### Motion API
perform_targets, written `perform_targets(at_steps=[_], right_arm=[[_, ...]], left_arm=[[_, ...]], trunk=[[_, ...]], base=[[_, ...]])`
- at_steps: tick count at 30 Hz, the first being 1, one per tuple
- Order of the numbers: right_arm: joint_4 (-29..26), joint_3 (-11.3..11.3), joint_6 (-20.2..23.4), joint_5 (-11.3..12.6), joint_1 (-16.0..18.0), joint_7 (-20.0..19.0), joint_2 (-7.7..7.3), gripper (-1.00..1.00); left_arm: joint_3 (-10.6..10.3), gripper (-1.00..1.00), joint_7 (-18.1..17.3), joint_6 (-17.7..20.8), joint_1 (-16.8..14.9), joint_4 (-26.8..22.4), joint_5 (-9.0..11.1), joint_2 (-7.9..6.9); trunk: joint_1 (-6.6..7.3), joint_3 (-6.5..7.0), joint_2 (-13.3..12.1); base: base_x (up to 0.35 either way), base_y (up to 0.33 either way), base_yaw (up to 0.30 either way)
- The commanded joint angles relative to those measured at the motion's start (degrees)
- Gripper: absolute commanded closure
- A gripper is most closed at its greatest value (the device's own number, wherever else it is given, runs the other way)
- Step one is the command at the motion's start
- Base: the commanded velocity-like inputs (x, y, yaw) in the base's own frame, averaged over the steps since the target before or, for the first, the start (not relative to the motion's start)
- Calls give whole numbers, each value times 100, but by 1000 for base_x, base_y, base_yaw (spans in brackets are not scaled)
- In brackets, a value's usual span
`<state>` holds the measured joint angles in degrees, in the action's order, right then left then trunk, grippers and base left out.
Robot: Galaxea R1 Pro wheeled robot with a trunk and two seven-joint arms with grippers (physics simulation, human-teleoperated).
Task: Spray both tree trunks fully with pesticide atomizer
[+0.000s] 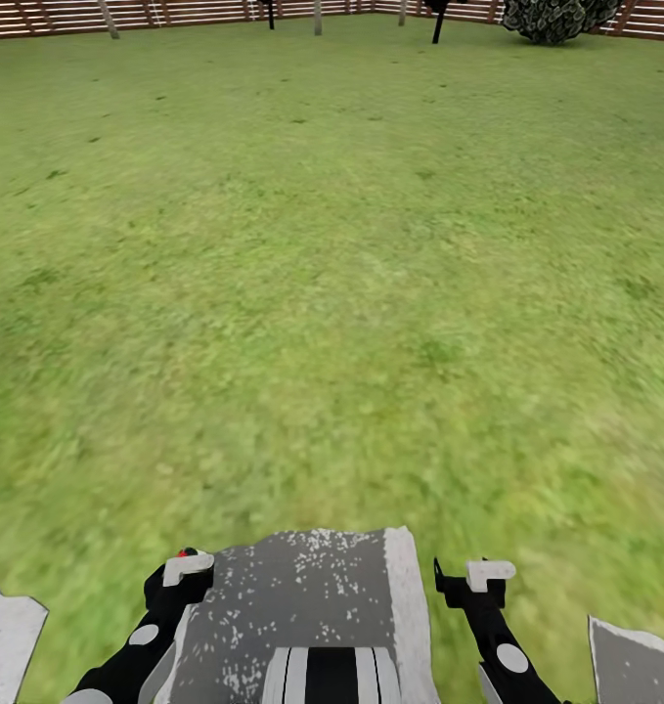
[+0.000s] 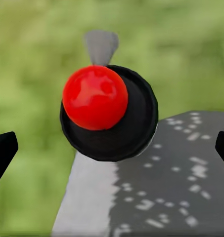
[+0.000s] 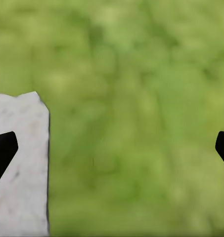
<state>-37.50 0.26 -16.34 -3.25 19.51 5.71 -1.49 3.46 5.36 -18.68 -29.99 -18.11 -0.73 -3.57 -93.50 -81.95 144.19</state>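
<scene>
My left gripper (image 1: 185, 569) (image 2: 112, 148) is low at the left, open above the pesticide atomizer (image 2: 109, 113). The atomizer looks like a black round body with a red ball on top (image 1: 187, 552) and a grey nozzle (image 2: 100, 47). Low at the right, my right gripper (image 1: 488, 575) (image 3: 112, 148) stands open with nothing in it, over the blurry green floor (image 3: 141, 123). White specks (image 1: 317, 572) (image 2: 183, 173) dot a grey slab under me. Pale tree trunks (image 1: 109, 18) (image 1: 317, 15) stand far off by the fence, foliage cut off.
The lawn (image 1: 332, 274) stretches ahead to a brown slat fence (image 1: 48, 15). A round dark bush (image 1: 552, 18) and two black stems (image 1: 437, 20) stand at the far edge. Grey paving stones (image 1: 9, 636) (image 1: 635, 665) (image 3: 20, 168) lie beside me.
</scene>
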Motion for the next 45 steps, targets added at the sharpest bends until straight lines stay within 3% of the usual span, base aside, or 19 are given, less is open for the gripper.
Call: perform_targets(at_steps=[1, 7, 13, 27, 28, 45], right_arm=[[2, 0, 1, 0, 0, 0, 0, -100], [14, 0, 5, 0, 0, 0, 0, -100], [22, 0, 6, 0, 0, 0, 0, -100], [17, 0, 2, 0, 0, 0, 0, -100], [16, 0, 1, 0, 0, 0, 0, -100], [15, 0, 1, 0, 0, 0, 0, -100]], left_arm=[[2, -100, 0, -1, -1, 0, 4, -1], [5, -100, 0, -28, 0, -3, 17, -1], [0, -100, 0, -288, 0, 0, 36, 3], [20, -100, 0, -335, -1, 8, 46, -2], [21, 100, 0, -333, -1, 8, 47, -2], [41, 100, 1, -338, 0, 1, 56, -8]], trunk=[[0, 0, 0], [0, 0, 0], [0, 0, 0], [0, 0, 0], [0, 0, 0], [0, 0, 0]], base=[[0, 0, 0], [0, 0, 0], [0, 0, 0], [0, 0, 0], [0, 0, 0], [0, 0, 0]])
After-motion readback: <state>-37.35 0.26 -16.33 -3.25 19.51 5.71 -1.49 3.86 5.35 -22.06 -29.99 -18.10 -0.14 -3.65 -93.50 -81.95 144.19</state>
